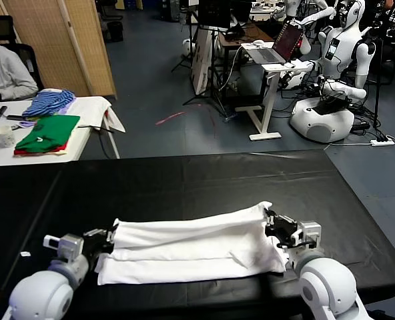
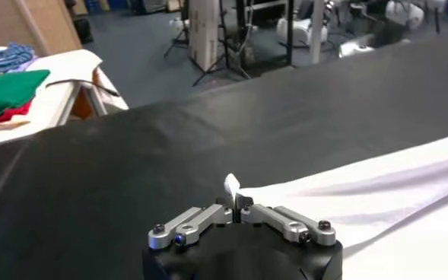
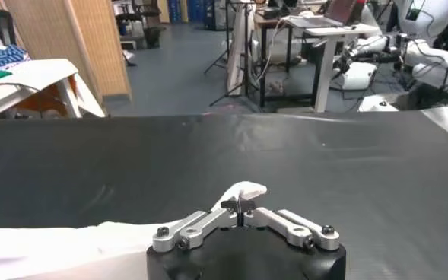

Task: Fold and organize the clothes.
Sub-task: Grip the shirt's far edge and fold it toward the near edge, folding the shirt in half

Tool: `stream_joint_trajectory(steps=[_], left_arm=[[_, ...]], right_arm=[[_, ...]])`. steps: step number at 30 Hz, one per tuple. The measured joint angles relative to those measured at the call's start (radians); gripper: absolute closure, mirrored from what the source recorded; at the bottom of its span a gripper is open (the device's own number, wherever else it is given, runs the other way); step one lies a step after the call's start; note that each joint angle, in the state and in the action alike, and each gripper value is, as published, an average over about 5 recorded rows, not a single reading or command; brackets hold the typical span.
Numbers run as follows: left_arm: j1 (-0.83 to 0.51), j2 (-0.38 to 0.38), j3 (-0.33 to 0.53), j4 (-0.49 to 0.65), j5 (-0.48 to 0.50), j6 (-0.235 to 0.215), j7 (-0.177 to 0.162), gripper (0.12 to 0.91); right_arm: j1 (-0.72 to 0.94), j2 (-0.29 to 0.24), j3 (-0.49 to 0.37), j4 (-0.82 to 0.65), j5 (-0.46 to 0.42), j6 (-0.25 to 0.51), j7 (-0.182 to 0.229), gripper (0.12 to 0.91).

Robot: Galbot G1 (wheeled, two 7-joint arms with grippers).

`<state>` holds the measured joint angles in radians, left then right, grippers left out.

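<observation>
Pinching the T-shirt [image 1: 191,247] at both ends, the left gripper [image 1: 107,241] and right gripper [image 1: 277,230] are needing level, matched travel, keeping the fold's edge straight.

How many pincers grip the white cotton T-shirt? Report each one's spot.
2. The left pincer pinches the folded white cotton T-shirt at its left end; the right pincer pinches its right end.

even indoor light, soft sheen on the black table [image 1: 184,180], wrist views slightly soft.
</observation>
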<state>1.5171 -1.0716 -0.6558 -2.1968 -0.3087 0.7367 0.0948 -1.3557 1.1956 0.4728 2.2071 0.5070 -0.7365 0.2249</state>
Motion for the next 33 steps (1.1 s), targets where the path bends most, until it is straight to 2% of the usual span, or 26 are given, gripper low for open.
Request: stream_joint_trajectory(steps=[10,18,21,24,27,31,33], left_arm=[[0.067,0.001,-0.021,-0.038,0.045,0.000,0.038,0.869],[0.104,-0.012,-0.023,-0.045,0.059,0.000,0.034,0.868],[0.111,-0.017,-0.021,-0.044,0.069,0.000,0.031,0.843],[0.119,-0.020,-0.020,-0.047,0.085,0.000,0.022,0.722],[0.127,-0.022,-0.020,-0.054,0.109,0.000,0.014,0.538],[0.139,-0.028,-0.025,-0.067,0.146,0.000,0.010,0.280],[0.147,-0.032,-0.029,-0.072,0.151,0.000,0.006,0.195]], right_arm=[[-0.015,0.007,-0.005,-0.026,-0.001,0.000,0.019,0.885],[-0.034,0.006,-0.012,-0.050,-0.007,0.000,0.017,0.885],[-0.038,0.004,-0.010,-0.049,-0.005,0.000,0.012,0.883],[-0.039,0.004,-0.007,-0.043,-0.004,0.000,0.009,0.814],[-0.038,0.006,-0.004,-0.034,-0.003,0.000,0.008,0.649],[-0.043,0.013,0.005,-0.019,-0.003,0.000,0.008,0.384],[-0.049,0.018,0.009,-0.009,-0.002,0.000,0.008,0.275]])
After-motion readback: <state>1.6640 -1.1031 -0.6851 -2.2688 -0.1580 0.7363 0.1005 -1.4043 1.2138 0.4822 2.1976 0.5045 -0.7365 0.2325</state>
